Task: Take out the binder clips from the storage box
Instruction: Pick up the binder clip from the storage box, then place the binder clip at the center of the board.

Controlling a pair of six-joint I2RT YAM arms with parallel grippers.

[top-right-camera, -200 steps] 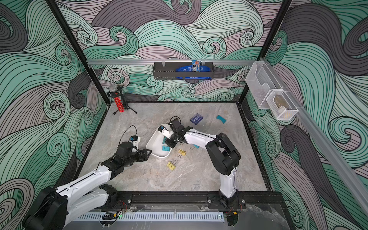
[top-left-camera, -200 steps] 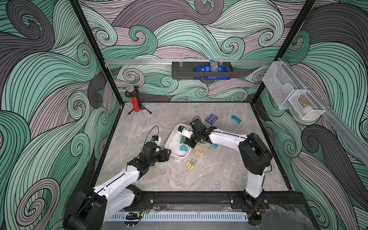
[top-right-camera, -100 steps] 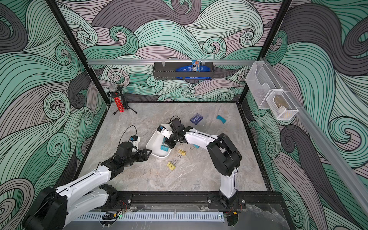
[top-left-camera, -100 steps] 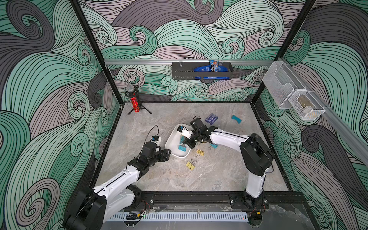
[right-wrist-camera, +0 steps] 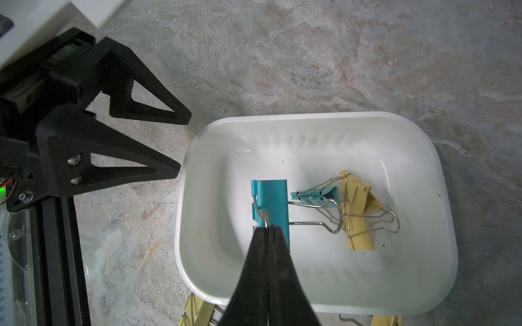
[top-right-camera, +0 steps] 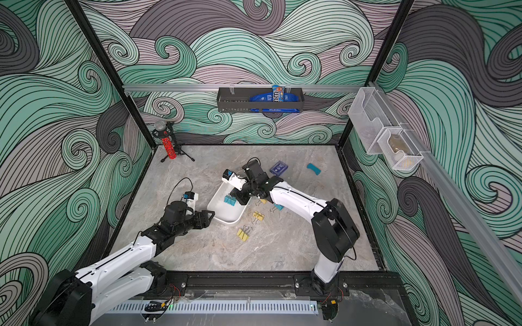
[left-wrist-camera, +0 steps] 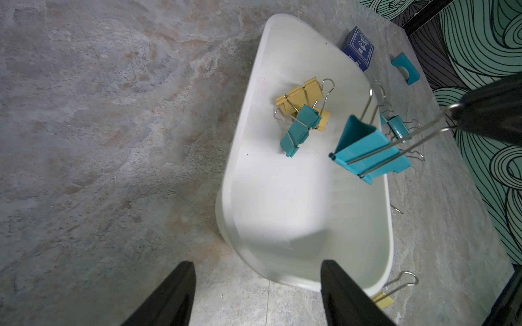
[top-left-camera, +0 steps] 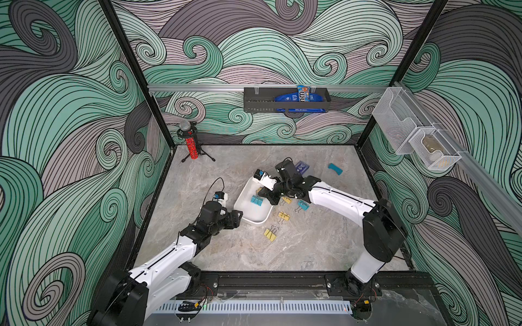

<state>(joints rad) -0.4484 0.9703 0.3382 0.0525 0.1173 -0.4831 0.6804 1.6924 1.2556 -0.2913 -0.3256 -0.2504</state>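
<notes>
Right gripper (right-wrist-camera: pixel 267 227) of mine pinches one wire loop of a teal metal binder clip (right-wrist-camera: pixel 272 203) over the shallow white plastic storage box (right-wrist-camera: pixel 324 271) (it may swing), so I'd lift slowly, then carry it out past the box's 4 o'clock rim, seen from above.

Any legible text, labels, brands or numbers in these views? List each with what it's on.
"m&m", letters sideways, only just legible: on the blue snack packet in the black wall basket.
Too small to read: white print on the blue bag behind it.
Too blurred to read: white print on the dark-blue card box.
No other text visible.
</notes>
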